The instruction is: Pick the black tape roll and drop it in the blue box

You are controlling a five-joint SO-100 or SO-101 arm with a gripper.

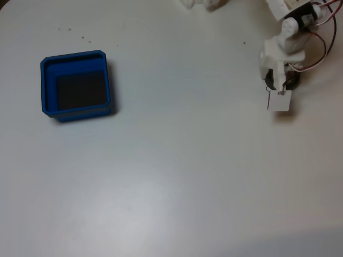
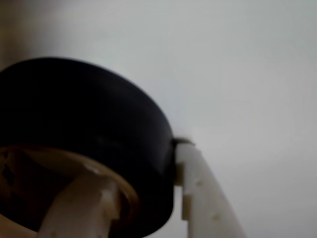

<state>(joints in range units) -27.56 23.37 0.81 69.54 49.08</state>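
Arm bent low at the fixed view's right, tool [image 1: 278, 85] pinching the black tape roll [image 2: 89, 124] on the table [image 1: 187, 176].

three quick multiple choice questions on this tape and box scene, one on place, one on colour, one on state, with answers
1. In the fixed view, where is the blue box?
A. left part of the table
B. right edge
C. bottom middle

2. What colour is the box's inner floor?
A. white
B. dark grey-black
C. red

3. How does the gripper stand to the black tape roll?
A. open, far above it
B. one finger inside the core, one against the outer wall
C. resting in the box

Answers: 1 A, the box sits left while the arm is at the right; 2 B, the floor is dark inside blue walls; 3 B, the wrist view shows the roll's wall between the fingers.
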